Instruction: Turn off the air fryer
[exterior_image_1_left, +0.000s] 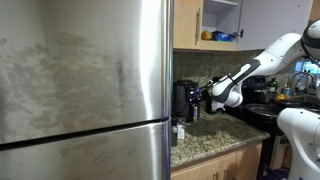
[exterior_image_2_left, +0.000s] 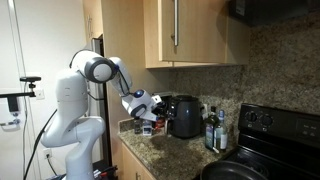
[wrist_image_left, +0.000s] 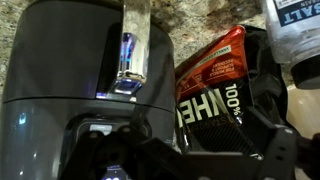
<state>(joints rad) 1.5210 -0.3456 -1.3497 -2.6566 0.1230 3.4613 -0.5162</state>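
The air fryer is a tall, boxy black appliance on the granite counter, seen in both exterior views. In the wrist view it fills the left side, with a small blue-lit display on its glossy front. My gripper hovers just in front of it at its mid height, also seen in an exterior view. In the wrist view the dark fingers sit apart along the bottom edge, open and empty, close to the fryer's front.
A black and red whey bag stands right beside the fryer. A white salt container is at the top right. A large steel fridge borders the counter. Bottles and a black stove stand past the fryer.
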